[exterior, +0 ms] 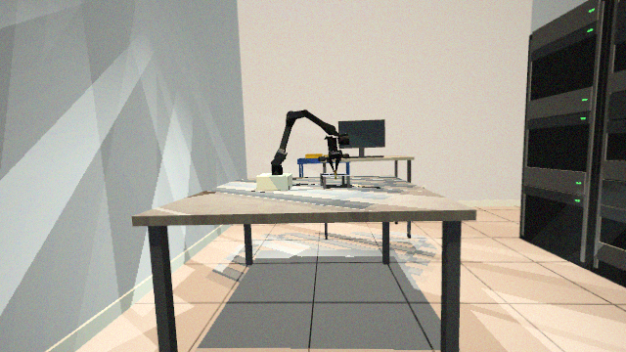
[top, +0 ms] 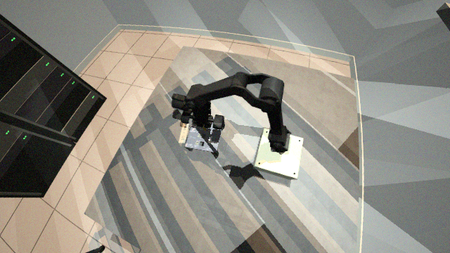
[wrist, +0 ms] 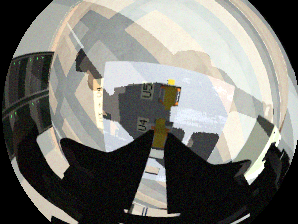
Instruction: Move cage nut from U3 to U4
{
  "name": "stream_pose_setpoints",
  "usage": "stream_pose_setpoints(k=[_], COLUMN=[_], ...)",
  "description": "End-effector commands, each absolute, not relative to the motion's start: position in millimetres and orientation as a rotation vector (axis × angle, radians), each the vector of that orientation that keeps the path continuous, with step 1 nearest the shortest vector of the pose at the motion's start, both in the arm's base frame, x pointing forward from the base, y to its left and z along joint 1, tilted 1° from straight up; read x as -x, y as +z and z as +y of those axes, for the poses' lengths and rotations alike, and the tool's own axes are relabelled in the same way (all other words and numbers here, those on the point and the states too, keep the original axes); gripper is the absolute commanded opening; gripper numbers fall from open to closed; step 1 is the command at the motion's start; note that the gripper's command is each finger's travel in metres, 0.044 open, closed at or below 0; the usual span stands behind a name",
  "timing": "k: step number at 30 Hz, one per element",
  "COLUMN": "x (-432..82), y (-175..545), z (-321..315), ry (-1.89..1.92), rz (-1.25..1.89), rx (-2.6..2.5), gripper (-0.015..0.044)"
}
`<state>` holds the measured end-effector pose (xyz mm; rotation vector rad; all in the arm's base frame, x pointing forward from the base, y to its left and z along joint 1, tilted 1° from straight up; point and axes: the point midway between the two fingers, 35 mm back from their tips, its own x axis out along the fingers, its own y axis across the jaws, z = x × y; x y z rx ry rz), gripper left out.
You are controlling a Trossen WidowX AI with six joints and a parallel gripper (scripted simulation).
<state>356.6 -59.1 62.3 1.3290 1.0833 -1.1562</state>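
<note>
My gripper (exterior: 335, 170) (wrist: 158, 135) is shut on a gold-coloured cage nut (wrist: 160, 131), and points down over the rail plate (top: 192, 143) (wrist: 120, 72). The held nut is beside the U4 label (wrist: 142, 124) in the wrist view. Whether it is above the U4 hole or partly in it cannot be told; the fingers hide the hole and the nut's lower part. The other gold nut (wrist: 171, 96) sits at the U5 label (wrist: 149, 87), apart from the fingers. The spring wings under the plate are not visible.
The arm's pale base block (top: 278, 165) (exterior: 274, 182) stands beside the rail fixture. A light label strip (top: 183, 135) (wrist: 99, 107) runs along one edge of the rail plate. A monitor (exterior: 362, 133) stands on another table behind. Server racks (exterior: 562, 142) stand off to the side.
</note>
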Motion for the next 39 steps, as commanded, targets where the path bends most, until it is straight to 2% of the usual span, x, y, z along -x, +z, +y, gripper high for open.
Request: stream_pose_setpoints(k=[1, 39], x=[-356.3, -354.2], y=[62.1, 60.1], z=[-58.6, -58.5], ry=[-1.148, -1.106], rz=[1.081, 1.039], rx=[-1.335, -1.356], gripper=[0.0036, 0.0036])
